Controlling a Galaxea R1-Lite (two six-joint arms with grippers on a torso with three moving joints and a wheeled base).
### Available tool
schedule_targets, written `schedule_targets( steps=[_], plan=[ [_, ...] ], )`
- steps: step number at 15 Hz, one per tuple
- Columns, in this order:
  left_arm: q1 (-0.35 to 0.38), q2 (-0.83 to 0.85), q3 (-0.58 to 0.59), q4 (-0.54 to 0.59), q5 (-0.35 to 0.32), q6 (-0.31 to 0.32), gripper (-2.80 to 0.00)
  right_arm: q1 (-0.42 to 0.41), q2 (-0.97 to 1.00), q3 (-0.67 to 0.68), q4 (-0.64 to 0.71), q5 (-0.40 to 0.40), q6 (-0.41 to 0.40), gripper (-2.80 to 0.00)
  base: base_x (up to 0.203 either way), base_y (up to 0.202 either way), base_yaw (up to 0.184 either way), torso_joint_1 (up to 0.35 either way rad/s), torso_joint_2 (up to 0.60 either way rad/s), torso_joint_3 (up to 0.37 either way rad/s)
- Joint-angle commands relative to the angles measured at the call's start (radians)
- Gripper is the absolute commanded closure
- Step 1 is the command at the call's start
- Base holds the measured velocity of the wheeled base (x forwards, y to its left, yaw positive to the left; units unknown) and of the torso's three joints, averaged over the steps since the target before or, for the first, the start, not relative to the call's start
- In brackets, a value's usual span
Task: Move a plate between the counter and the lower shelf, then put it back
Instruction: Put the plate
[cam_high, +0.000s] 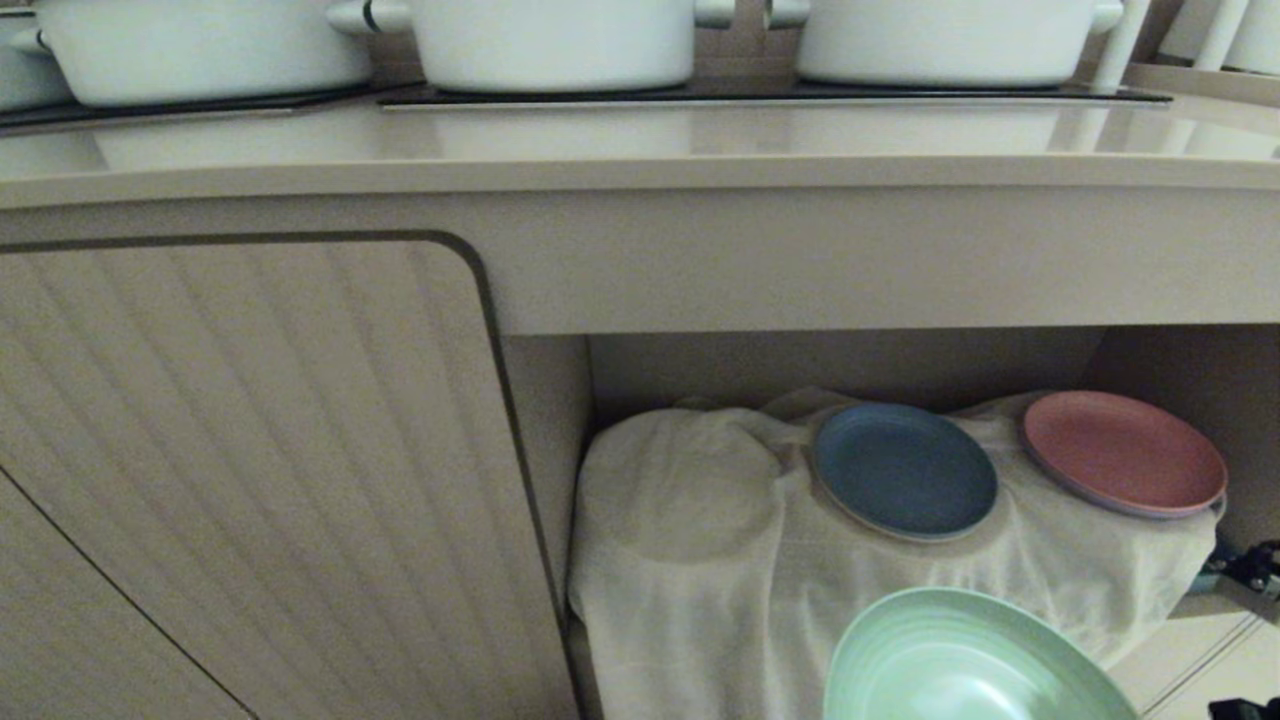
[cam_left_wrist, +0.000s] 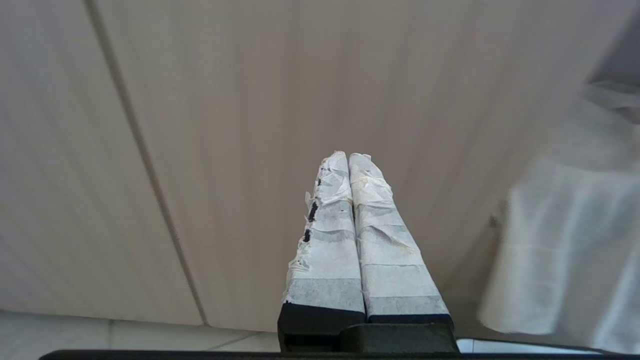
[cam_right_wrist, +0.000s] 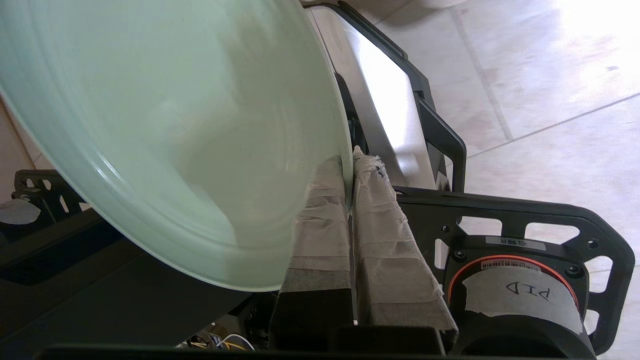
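Right gripper (cam_right_wrist: 348, 167) clamped on the rim of the mint-green plate (cam_high: 960, 660), holding it tilted in the air in front of the lower shelf (cam_high: 700, 560), below the counter (cam_high: 640, 150). Left gripper (cam_left_wrist: 348, 162) closed, empty, facing the cabinet door (cam_left_wrist: 250, 100).

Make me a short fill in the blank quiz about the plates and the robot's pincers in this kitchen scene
1. The right pincer is shut on the rim of the ____ plate.
2. On the white cloth of the lower shelf lie a dark blue plate and a ____ plate.
3. The left pincer is shut and holds ____.

Missing words: mint-green; pink; nothing
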Motion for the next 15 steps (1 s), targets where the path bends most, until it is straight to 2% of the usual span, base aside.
schedule_targets(
  steps=[1, 15],
  plan=[
    [0.000, 0.000, 0.000, 0.000, 0.000, -0.001, 0.00, 0.001, 0.000, -0.002, 0.003, 0.002, 0.004, 0.00, 0.000, -0.197, 0.002, 0.002, 0.00, 0.005],
    [0.000, 0.000, 0.000, 0.000, 0.001, -0.001, 0.00, 0.001, -0.007, -0.003, 0.004, 0.002, 0.004, 0.00, 0.000, -0.194, 0.001, 0.003, 0.00, 0.002]
  ],
)
